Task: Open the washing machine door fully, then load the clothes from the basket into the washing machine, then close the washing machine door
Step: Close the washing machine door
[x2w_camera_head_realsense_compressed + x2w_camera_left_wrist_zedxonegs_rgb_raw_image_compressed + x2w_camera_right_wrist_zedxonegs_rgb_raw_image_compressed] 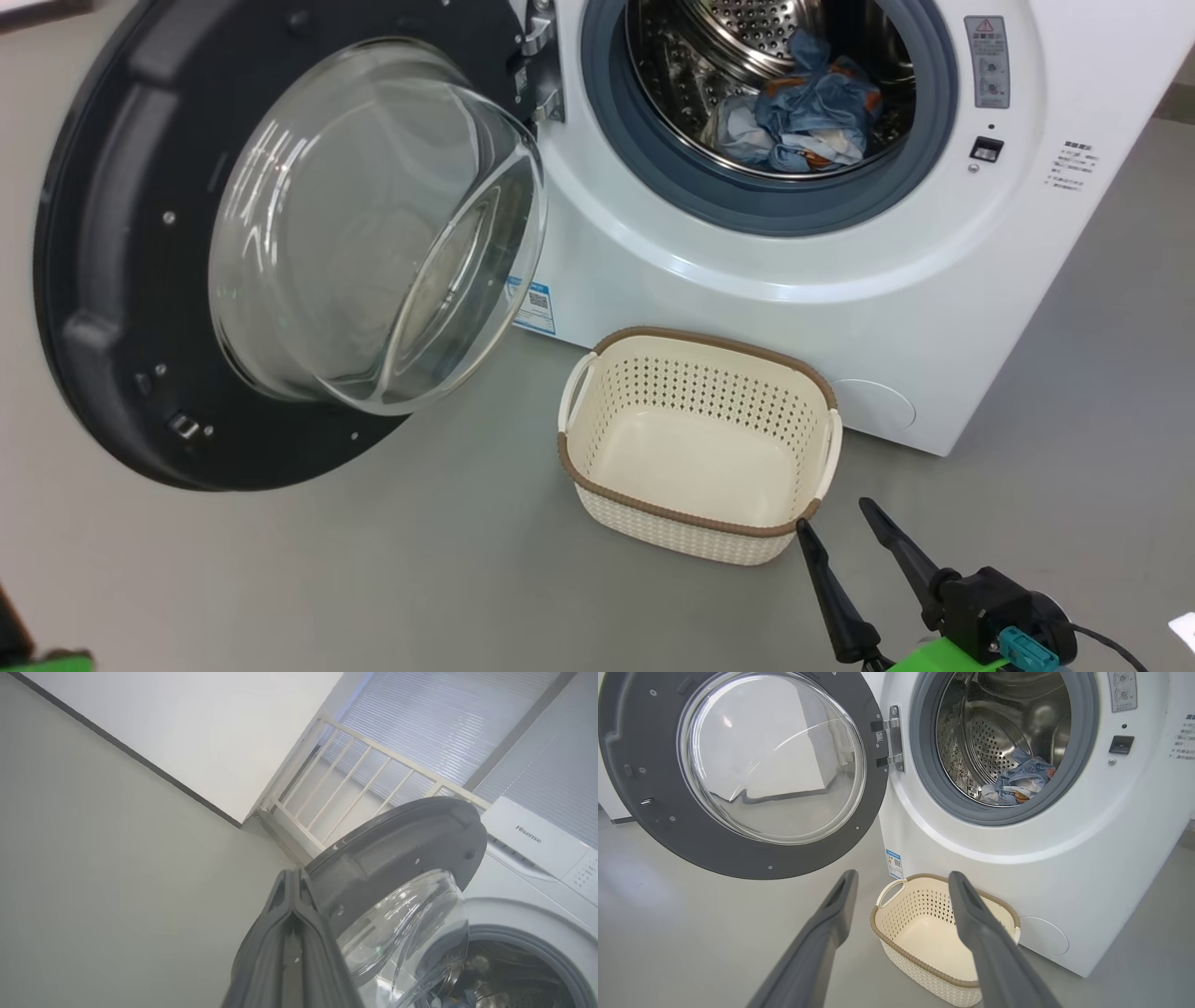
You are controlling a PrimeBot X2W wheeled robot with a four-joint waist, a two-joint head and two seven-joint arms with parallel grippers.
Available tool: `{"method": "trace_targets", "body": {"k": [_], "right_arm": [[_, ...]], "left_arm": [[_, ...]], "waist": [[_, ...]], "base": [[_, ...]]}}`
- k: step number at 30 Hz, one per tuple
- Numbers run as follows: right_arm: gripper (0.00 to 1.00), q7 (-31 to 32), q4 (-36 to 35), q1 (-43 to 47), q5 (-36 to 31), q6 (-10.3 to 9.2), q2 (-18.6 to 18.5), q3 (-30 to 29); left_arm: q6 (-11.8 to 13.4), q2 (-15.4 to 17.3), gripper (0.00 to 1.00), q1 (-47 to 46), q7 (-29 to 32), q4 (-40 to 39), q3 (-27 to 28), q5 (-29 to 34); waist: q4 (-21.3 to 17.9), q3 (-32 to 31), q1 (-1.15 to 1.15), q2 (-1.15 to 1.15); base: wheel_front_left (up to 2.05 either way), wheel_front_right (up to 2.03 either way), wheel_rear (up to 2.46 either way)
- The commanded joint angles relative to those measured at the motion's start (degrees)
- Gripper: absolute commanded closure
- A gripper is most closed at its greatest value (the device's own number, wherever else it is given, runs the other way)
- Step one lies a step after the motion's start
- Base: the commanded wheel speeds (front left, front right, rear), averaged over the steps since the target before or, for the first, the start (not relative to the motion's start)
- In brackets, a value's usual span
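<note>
Head view: clothes (812,117) lie in the drum (747,33), basket (691,523) empty, door (112,280) wide open; left claw (292,875), pinched together near it, might skid off when pushing, right claw (834,515) spread apart.

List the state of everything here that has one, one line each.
washing machine door: swung wide open
washing machine: opening uncovered, loaded
clothes: bunched up inside the machine
basket: upright, empty
left gripper: shut, fingers pressed together, holding nothing
right gripper: open, holding nothing
</note>
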Motion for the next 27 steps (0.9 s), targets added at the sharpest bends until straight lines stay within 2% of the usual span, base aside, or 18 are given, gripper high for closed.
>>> {"method": "trace_targets", "body": {"k": [1,6,12,18,22,27], "right_arm": [[0.0,-0.3,-1.6,-0.8,0.0,0.09,0.1,1.3],[0.0,-0.3,-1.5,-1.1,-0.2,0.09,-0.1,1.6],[0.0,-0.3,-1.0,-2.3,-0.1,0.09,-0.9,2.2],[0.0,-0.3,-0.7,-3.0,0.1,0.09,-1.5,2.1],[0.0,-0.2,-0.8,-3.6,0.1,0.09,-1.8,2.3],[0.0,0.3,-1.2,-4.1,0.1,0.09,-2.5,2.1]], "left_arm": [[-0.8,1.4,1.0,-3.9,-0.3,-0.2,3.0,-2.9],[-1.6,5.6,1.0,-10.7,3.0,5.6,8.2,-13.6],[-1.5,10.9,1.0,-18.9,10.7,13.8,13.0,-25.6],[-1.6,16.3,1.0,-25.0,17.5,23.3,16.4,-33.8],[-1.9,18.6,1.0,-27.5,22.2,28.1,19.1,-39.8],[-2.2,20.0,1.0,-29.2,27.1,30.8,19.2,-43.2]], "waist": [[-0.5,0.2,0.0,0.0],[-1.5,0.9,0.0,0.0],[-3.2,2.4,0.0,0.0],[-5.2,3.5,0.0,0.0],[-6.7,4.6,0.0,0.0],[-8.0,6.1,0.0,0.0]], "base": [[0.0,0.0,0.0],[0.0,0.0,0.0],[0.0,0.0,0.0],[0.0,0.0,0.0],[0.0,0.0,0.0],[0.0,0.0,0.0]]}}
